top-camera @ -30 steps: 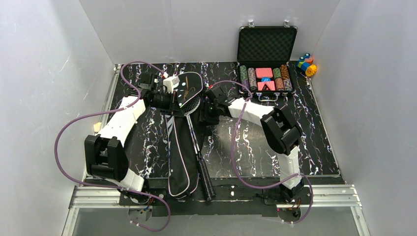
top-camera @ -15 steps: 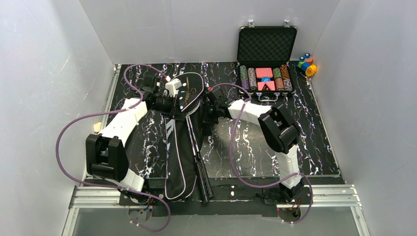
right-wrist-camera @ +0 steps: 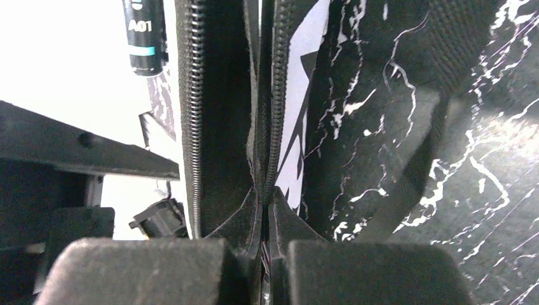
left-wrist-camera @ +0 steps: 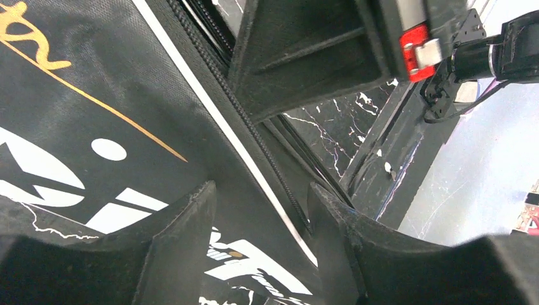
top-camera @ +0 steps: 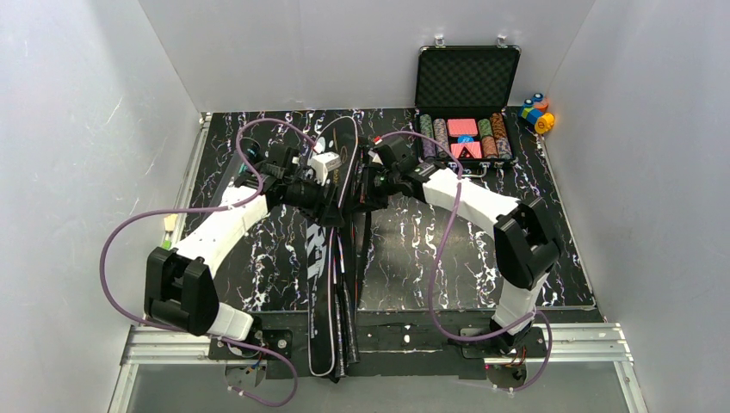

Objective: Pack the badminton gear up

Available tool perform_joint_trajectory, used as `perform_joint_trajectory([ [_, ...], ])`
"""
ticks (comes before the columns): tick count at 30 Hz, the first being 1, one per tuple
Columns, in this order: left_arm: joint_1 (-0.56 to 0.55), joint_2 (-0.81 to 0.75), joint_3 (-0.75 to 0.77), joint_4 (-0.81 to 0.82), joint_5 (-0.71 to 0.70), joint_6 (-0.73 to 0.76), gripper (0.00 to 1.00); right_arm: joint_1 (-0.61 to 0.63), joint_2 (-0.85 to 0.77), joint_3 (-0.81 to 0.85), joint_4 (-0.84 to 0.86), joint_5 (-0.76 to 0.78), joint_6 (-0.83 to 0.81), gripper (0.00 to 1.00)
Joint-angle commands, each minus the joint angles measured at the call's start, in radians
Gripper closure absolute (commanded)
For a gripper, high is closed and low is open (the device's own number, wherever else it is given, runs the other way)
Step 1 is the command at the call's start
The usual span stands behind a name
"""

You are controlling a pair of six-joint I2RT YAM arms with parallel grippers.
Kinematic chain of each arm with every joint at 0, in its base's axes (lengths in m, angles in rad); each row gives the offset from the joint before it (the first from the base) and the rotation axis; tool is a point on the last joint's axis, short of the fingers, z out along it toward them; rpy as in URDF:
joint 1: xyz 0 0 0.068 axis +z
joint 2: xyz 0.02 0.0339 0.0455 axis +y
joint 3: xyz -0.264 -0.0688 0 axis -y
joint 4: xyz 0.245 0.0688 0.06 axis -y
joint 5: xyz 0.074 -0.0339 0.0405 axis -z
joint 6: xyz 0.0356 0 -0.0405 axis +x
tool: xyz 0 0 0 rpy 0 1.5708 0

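Observation:
The long black SPORT bag (top-camera: 320,258) stands on its edge down the middle of the table, with dark racket handles (top-camera: 349,320) beside its near end. My right gripper (top-camera: 358,184) is shut on the bag's zipper edge (right-wrist-camera: 274,114); in the right wrist view its fingertips (right-wrist-camera: 287,219) pinch the zipper seam. My left gripper (top-camera: 332,203) is at the bag's left face. In the left wrist view this gripper (left-wrist-camera: 262,222) is open, and the printed side of the bag (left-wrist-camera: 114,127) fills the gap behind its fingers. No shuttlecocks show.
An open black case of poker chips (top-camera: 466,129) sits at the back right, with small coloured blocks (top-camera: 537,113) beside it. A dark shuttlecock tube marked A01 (right-wrist-camera: 142,35) shows past the bag. White walls enclose the table on three sides.
The bag has gone from lying flat and wide to standing narrow on its edge. My right gripper closed on its zipper edge, my left gripper opened, and both arms moved to the right.

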Motion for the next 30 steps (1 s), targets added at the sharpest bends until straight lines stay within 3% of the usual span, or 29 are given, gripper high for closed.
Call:
perform_joint_trajectory([
  [1,-0.022,-0.056,-0.047,0.057,0.042,0.011,0.45,-0.001,-0.083,-0.005,-0.005,-0.082,0.075,0.99],
  [13,-0.076,-0.042,0.003,0.078,0.077,-0.070,0.43,0.031,-0.105,0.072,-0.077,-0.070,0.118,0.99],
  [17,-0.119,-0.016,0.025,0.065,0.074,-0.081,0.36,0.053,-0.111,0.095,-0.103,-0.035,0.140,0.99],
  [30,-0.195,-0.011,0.042,0.047,-0.281,-0.060,0.36,0.086,-0.215,0.089,-0.107,0.046,0.252,0.99],
])
